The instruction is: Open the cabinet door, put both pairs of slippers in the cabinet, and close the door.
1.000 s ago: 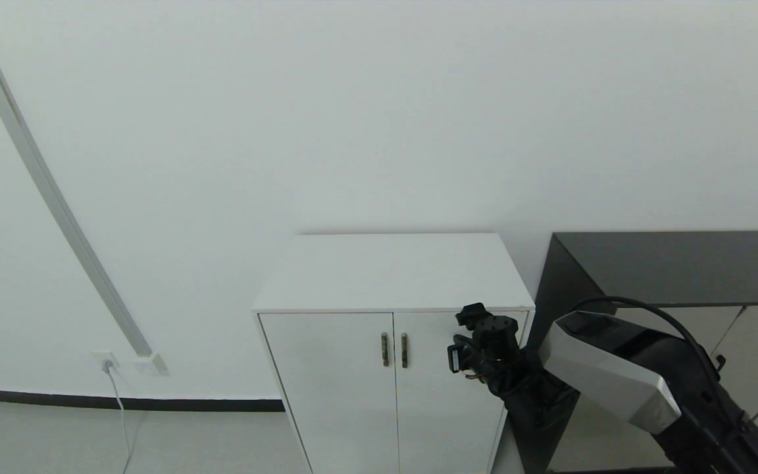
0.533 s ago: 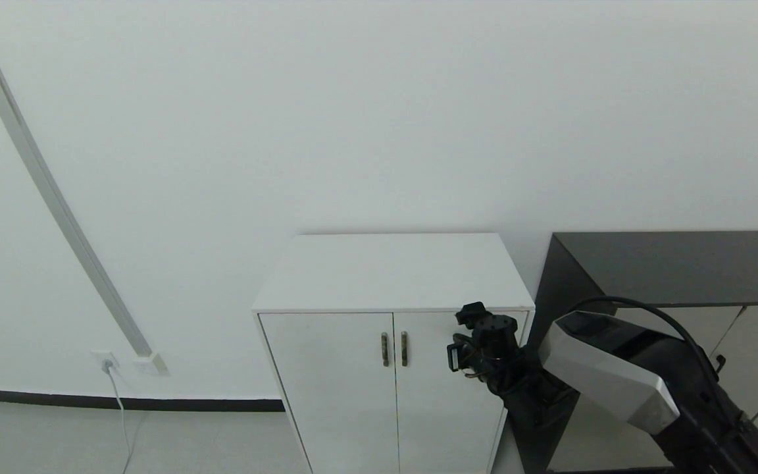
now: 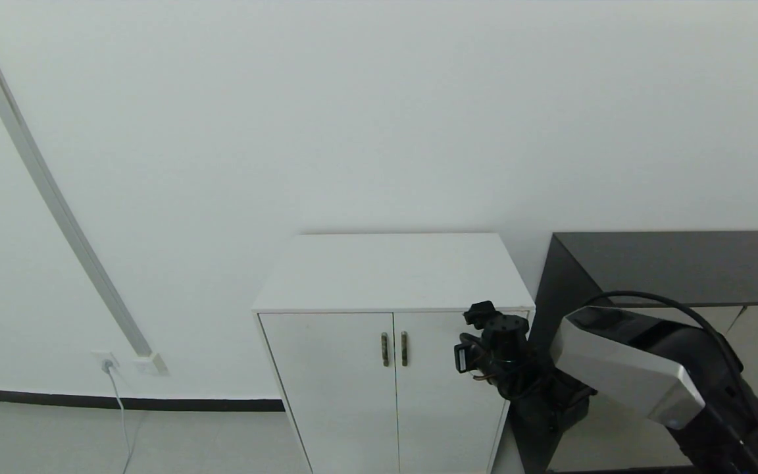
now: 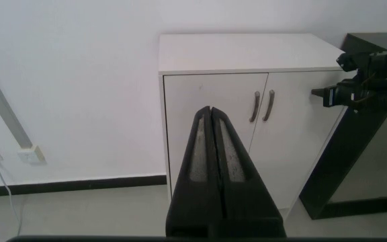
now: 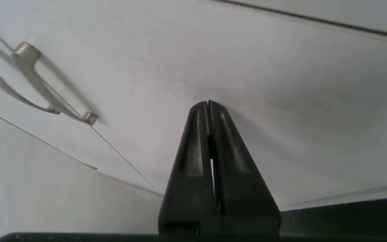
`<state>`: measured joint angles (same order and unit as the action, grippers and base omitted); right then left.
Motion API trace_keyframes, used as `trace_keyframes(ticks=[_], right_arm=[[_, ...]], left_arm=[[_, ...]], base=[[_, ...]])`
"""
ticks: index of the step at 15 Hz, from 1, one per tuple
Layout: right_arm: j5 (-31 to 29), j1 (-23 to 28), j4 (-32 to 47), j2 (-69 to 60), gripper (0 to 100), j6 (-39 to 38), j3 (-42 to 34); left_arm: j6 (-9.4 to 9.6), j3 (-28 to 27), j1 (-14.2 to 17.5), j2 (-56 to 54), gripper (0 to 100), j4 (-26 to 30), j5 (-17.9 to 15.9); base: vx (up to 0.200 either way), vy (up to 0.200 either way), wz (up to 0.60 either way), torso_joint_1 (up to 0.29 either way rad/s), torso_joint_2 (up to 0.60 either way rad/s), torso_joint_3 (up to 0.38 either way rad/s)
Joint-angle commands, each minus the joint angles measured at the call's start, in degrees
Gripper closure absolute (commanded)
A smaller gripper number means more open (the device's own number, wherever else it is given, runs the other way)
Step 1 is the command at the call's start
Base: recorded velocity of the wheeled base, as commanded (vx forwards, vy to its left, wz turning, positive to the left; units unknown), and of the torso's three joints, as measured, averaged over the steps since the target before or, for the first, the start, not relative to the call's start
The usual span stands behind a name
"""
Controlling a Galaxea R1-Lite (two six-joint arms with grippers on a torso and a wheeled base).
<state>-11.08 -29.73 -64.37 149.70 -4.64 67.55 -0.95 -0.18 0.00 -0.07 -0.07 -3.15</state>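
Observation:
The white cabinet (image 3: pixel 392 273) stands against the wall with both doors closed. Its two metal handles (image 3: pixel 394 349) sit side by side at the centre seam. My right gripper (image 5: pixel 209 107) is shut with nothing in it, its tips close to the face of the right door (image 3: pixel 445 395), to the right of the handles (image 5: pixel 52 91). The right arm's wrist (image 3: pixel 494 349) hangs before that door's upper right corner. My left gripper (image 4: pixel 210 111) is shut and empty, well back from the cabinet (image 4: pixel 247 54), pointing at its left door.
A black unit (image 3: pixel 675 263) with mirrored fronts adjoins the cabinet's right side. On the wall to the left are a slanted grey conduit (image 3: pixel 50 191), a socket with a plugged white cable (image 3: pixel 106 362), and a dark skirting strip (image 3: pixel 122 401).
The right arm's wrist has shifted slightly right and up, away from the handles. The cabinet doors stay closed.

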Motion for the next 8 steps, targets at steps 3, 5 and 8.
trace_keyframes(ticks=[3, 5, 8], right_arm=[[-0.3, -0.4, -10.1, -21.0, 100, 0.1, -24.2], [-0.3, 2.3, -14.6, -28.5, 100, 0.1, -35.6], [-0.3, 6.1, -19.9, -36.0, 100, 0.3, -48.6]], left_arm=[[-0.02, 0.0, 0.0, 0.1, 100, 0.0, 0.1], [-0.02, 0.0, 0.0, 0.1, 100, 0.0, 0.1], [-0.02, 0.0, 0.0, 0.1, 100, 0.0, 0.1]], base=[[0.000, 0.000, 0.00, 0.000, 0.00, 0.000], [0.000, 0.000, 0.00, 0.000, 0.00, 0.000], [0.000, 0.000, 0.00, 0.000, 0.00, 0.000]])
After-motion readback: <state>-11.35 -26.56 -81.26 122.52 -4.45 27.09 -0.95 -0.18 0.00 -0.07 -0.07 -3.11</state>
